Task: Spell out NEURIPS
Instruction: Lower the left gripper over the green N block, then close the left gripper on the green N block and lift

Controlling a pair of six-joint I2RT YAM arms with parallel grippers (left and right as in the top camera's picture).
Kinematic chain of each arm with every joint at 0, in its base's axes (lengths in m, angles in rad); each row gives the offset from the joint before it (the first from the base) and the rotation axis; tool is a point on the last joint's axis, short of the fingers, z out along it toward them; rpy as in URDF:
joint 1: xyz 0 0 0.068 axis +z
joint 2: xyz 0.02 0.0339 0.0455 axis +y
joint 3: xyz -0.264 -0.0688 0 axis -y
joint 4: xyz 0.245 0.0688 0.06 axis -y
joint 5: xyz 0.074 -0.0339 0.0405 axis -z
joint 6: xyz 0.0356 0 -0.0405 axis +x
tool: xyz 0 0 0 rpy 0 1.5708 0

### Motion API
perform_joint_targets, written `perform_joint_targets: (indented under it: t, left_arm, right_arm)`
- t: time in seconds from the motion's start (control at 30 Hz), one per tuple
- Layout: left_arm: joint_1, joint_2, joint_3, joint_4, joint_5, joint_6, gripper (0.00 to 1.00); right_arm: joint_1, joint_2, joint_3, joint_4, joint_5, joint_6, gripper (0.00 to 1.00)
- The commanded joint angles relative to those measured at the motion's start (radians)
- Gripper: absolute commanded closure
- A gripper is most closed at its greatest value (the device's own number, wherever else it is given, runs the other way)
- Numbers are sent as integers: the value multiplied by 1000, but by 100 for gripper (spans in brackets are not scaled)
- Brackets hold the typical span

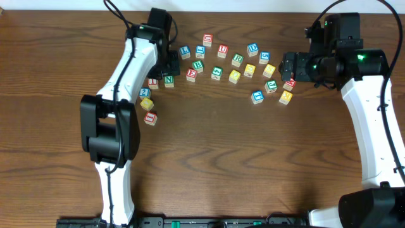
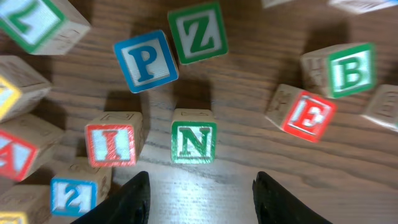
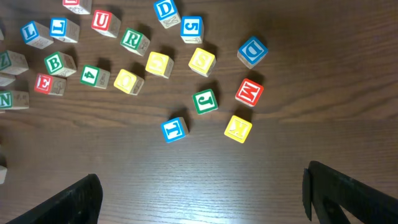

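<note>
One green N cube before left gripper; two blue D cubes.

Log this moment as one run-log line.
left gripper: open, N cube just ahead, not held | right gripper: open, empty, over bare table | word: not spelled yet

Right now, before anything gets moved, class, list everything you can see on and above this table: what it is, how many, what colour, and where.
N cube: one, green, left part of the cluster.
I cube: one, red, beside the N, not touching.
P cube: one, blue, just beyond the I and N.
E cube: one, red, near a green B.
U cube: one, red, back of the cluster.
R cube: one, green, next to the U.
Other cubes: over a dozen, red, blue, green, yellow, scattered.
Table: one, dark brown wood.
Arms: two, white, either side.
Left gripper: one, black, open, at the N.
Right gripper: one, black, wide open, empty.
</note>
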Motion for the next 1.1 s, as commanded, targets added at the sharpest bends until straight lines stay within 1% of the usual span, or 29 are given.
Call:
perform_joint_targets:
  t: [0.0,0.43,0.67,0.7,0.8,0.93,1.07]
  left_arm:
    - [-3,29,-6,2,-13,25,48]
    - [-3,123,-8,53,-18,39,49]
    - [-3,132,-9,77,-43,39,49]
    - [-3,132,-9,81,-43,39,50]
    - [-3,133,-9,83,-43,39,58]
    - [-3,133,-9,79,-43,39,63]
    - [-3,132,-9,74,-43,39,66]
  right_arm:
    - [-9,-2,21,-2,8,9,1]
    - [-9,-2,21,-2,8,9,1]
    - [-9,-2,21,-2,8,9,1]
    - [-9,-2,21,-2,8,9,1]
    - [-9,-2,21,-2,8,9,1]
    - [-9,-2,21,-2,8,9,1]
    - [-9,-2,21,-1,8,9,1]
